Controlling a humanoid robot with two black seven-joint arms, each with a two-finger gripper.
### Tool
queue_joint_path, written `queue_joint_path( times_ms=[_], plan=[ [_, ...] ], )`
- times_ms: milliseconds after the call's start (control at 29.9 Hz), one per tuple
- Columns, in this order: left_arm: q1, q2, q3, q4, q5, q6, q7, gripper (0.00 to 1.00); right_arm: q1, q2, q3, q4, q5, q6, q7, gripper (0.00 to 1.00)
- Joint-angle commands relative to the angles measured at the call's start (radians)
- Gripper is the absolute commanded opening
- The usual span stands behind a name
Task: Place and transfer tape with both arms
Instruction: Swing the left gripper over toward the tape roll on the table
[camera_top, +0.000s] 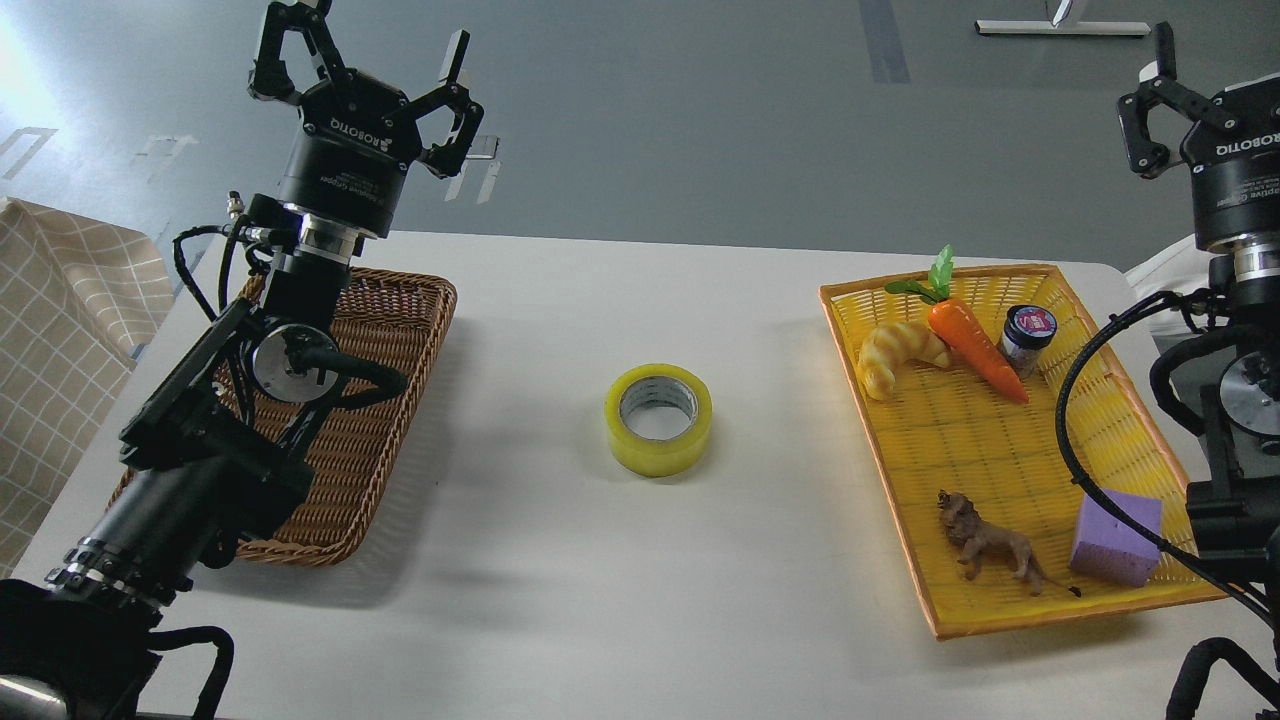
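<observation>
The tape (658, 419), a wide yellow translucent roll with a grey-white core, lies flat on the white table (620, 560) midway between the two baskets. My left gripper (372, 50) is open and empty, held high above the far end of the brown wicker basket (400, 400), pointing up and away. My right gripper (1215, 70) stands at the right edge, raised beyond the yellow tray's far corner; one finger (1158, 62) shows and the other side is cut off by the frame. Neither gripper touches the tape.
The yellow woven tray (1000, 450) at the right holds a croissant (897, 357), a toy carrot (972, 343), a small dark jar (1027, 338), a toy lion (988, 545) and a purple foam cube (1117, 537). A checked cloth (60, 340) hangs at the left.
</observation>
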Motion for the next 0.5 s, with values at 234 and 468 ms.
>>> queue_joint_path(
  times_ms=[234, 468],
  plan=[
    [-0.012, 0.039, 0.006, -0.016, 0.286, 0.0, 0.006, 0.98, -0.062, 0.018, 0.007, 0.043, 0.007, 0.0, 0.0, 1.0],
    [-0.033, 0.087, 0.014, -0.053, 0.545, 0.0, 0.052, 0.98, -0.068, 0.015, 0.01, 0.043, 0.054, 0.0, 0.0, 1.0]
  ],
)
